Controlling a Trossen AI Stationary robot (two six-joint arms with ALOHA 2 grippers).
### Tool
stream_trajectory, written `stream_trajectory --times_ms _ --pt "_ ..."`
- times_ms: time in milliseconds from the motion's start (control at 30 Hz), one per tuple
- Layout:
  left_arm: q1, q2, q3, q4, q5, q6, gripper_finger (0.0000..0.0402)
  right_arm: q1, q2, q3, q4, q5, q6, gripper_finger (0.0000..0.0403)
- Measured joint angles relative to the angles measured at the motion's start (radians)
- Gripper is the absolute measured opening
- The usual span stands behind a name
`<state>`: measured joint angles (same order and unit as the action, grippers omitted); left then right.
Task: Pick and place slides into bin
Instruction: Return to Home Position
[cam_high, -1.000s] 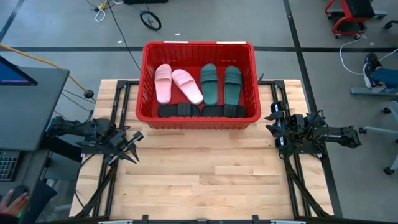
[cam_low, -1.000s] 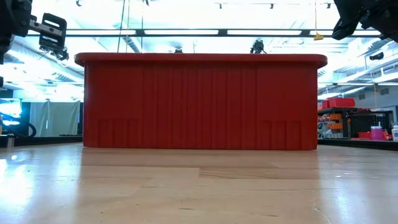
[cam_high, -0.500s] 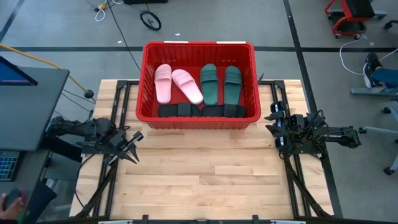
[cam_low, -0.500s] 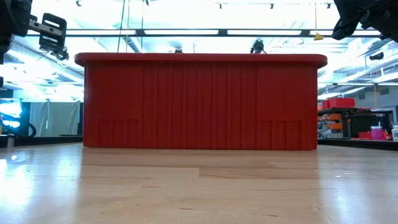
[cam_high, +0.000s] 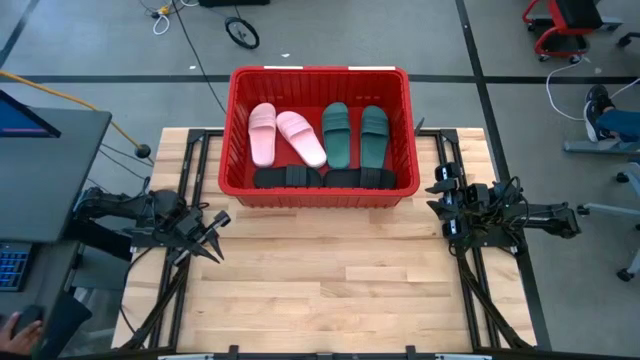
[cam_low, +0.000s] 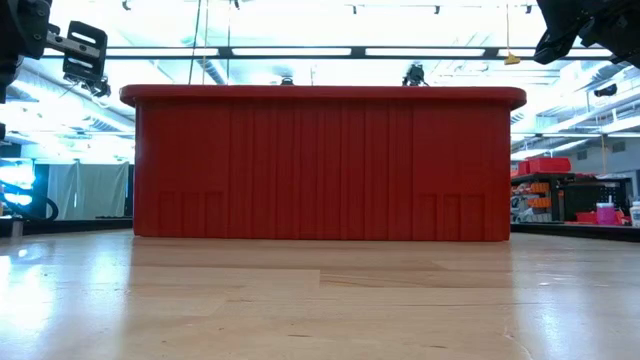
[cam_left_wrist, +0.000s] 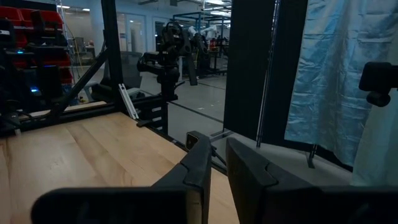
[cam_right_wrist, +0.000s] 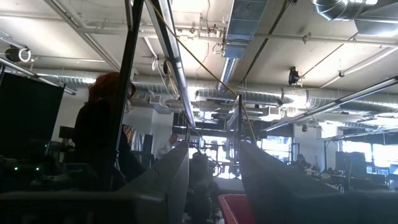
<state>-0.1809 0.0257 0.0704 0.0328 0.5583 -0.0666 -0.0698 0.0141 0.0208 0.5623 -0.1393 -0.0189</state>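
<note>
The red bin (cam_high: 237, 130) stands at the far middle of the table; its near wall (cam_low: 320, 165) fills the low view. Inside lie two pale pink slides (cam_high: 262, 133) (cam_high: 302, 138), two dark green slides (cam_high: 335, 133) (cam_high: 375, 135), and two black slides (cam_high: 288, 177) (cam_high: 360, 178) along the near wall. My left gripper (cam_high: 212, 235) hovers at the table's left edge, empty, its fingers (cam_left_wrist: 199, 165) a narrow gap apart. My right gripper (cam_high: 441, 205) waits at the right edge, open and empty, its fingers (cam_right_wrist: 177, 168) tipped upward.
Bare wooden tabletop (cam_high: 320, 280) spreads near of the bin between the two arms. A person (cam_right_wrist: 102, 137) shows in the room in the right wrist view, and a hand (cam_high: 15, 325) shows off the table at the near left.
</note>
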Motion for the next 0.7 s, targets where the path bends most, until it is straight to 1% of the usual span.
stream_trajectory --times_ms 400,700 --pt "0.0 0.0 0.0 0.0 0.0 0.0 0.0064 0.0 0.0 0.0 0.0 0.0 0.0 0.0147" --pt "0.0 0.0 0.0 0.0 0.0 0.0 0.0054 0.0 0.0 0.0 0.0 0.0 0.0 0.0146"
